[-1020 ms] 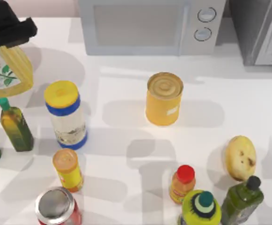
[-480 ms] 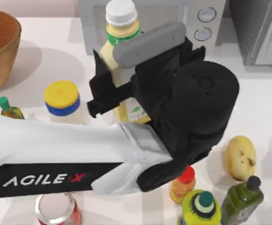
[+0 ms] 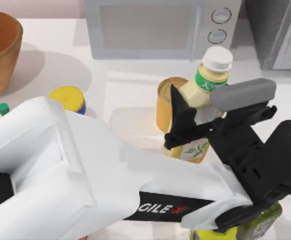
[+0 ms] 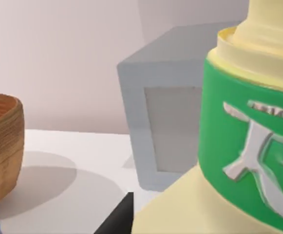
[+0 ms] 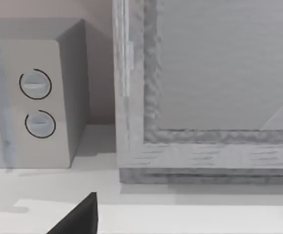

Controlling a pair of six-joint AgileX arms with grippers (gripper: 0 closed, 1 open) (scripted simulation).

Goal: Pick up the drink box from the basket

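Drink box (image 3: pixel 201 95) in left claw (image 3: pixel 198 122); arm lettering "GILE X"

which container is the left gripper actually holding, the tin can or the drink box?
The drink box: cream bottle with white cap and green neck band, clamped in the left gripper above the table. The yellow tin can stands just behind it, ungripped.
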